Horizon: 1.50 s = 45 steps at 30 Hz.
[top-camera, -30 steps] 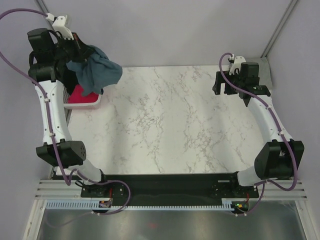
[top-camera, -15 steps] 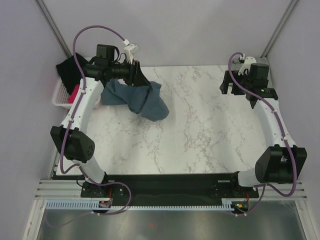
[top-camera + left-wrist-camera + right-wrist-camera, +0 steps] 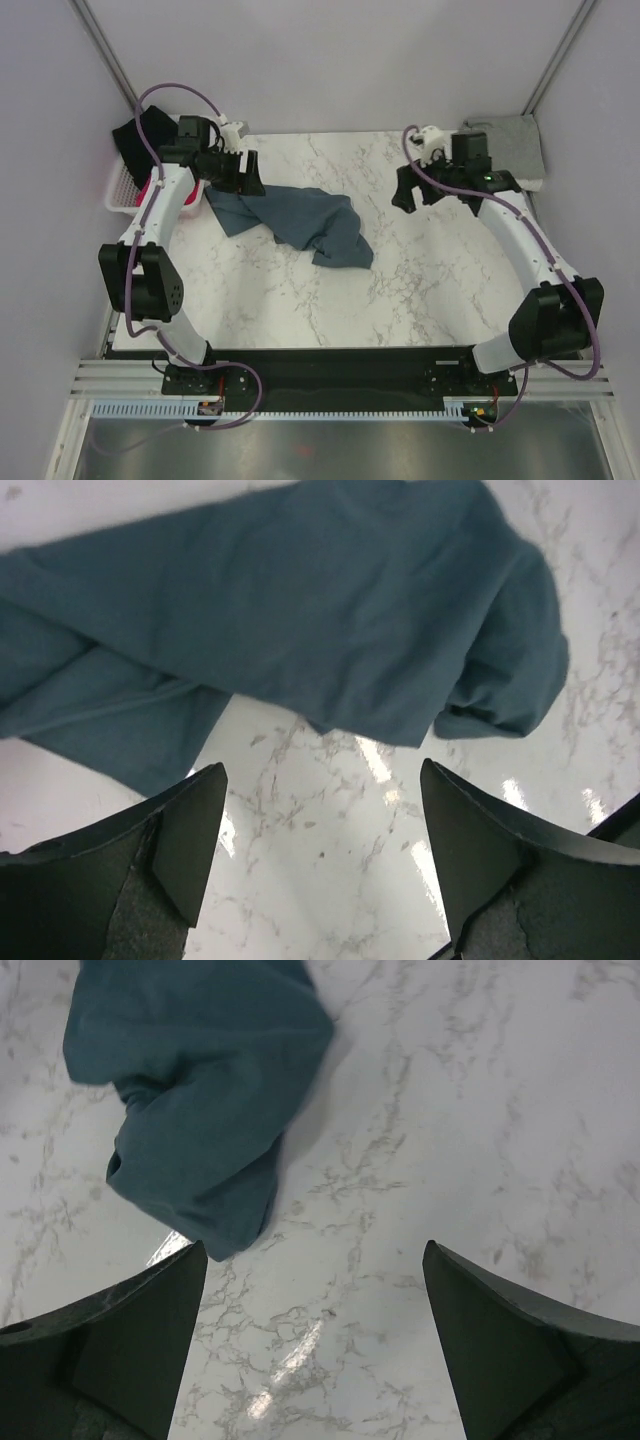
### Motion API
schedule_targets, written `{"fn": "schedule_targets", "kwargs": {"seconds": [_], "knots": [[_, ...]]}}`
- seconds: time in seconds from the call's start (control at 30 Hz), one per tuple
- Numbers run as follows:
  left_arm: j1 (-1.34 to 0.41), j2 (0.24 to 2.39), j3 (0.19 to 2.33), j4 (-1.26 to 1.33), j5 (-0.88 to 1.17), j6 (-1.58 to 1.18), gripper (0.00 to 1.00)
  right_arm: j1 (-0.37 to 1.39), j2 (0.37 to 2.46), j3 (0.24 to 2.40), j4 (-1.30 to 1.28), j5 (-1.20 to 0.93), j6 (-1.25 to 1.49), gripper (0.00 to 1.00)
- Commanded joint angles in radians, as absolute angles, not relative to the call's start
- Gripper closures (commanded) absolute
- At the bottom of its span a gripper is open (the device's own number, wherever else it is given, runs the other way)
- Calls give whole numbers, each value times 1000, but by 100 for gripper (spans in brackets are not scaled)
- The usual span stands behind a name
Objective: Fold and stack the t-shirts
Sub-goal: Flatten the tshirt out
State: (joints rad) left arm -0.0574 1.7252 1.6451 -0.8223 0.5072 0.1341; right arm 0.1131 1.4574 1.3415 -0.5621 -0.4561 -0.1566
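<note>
The slate-blue t-shirt [image 3: 300, 220] lies crumpled on the marble table [image 3: 420, 290], left of centre. My left gripper [image 3: 248, 172] hovers over its back left end, open and holding nothing. In the left wrist view the blue cloth [image 3: 300, 610] spreads just beyond the left gripper [image 3: 320, 768]. My right gripper [image 3: 406, 190] hangs open to the right of the shirt, apart from it. The right wrist view has the shirt's bunched end [image 3: 200, 1080] ahead of the right gripper [image 3: 312, 1247]. A light grey t-shirt [image 3: 505, 142] lies folded flat at the back right corner.
A white basket [image 3: 118, 188] stands on the table's back left corner, with black cloth [image 3: 140, 140] draped over it and something red [image 3: 152, 186] inside. Grey walls and metal posts close in the back and sides.
My left arm swung the blue t-shirt from above the basket out over the table and let it go; it now lies spread on the marble. My right arm moved left towards the shirt.
</note>
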Motion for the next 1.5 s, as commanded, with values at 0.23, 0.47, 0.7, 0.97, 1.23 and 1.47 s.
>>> {"fn": "schedule_targets", "kwargs": {"seconds": [0.23,0.47,0.7,0.97,1.23,1.47], "knots": [[-66,1577,1410,-747,242,221,19,678,1666,1411,-677,-249,-623,8],[-64,1529,1362,-746,233,218,19,804,1810,1465,-641,-166,-658,12],[-54,1526,1368,-746,233,218,19,836,1884,1447,-607,-92,-667,19],[-51,1554,1387,-746,233,218,19,842,1905,1437,-560,43,-684,52],[-49,1560,1401,-741,216,172,18,853,1933,1414,-558,113,-724,60],[-48,1551,1394,-741,213,167,18,836,1832,1471,-535,207,-739,100]]}}
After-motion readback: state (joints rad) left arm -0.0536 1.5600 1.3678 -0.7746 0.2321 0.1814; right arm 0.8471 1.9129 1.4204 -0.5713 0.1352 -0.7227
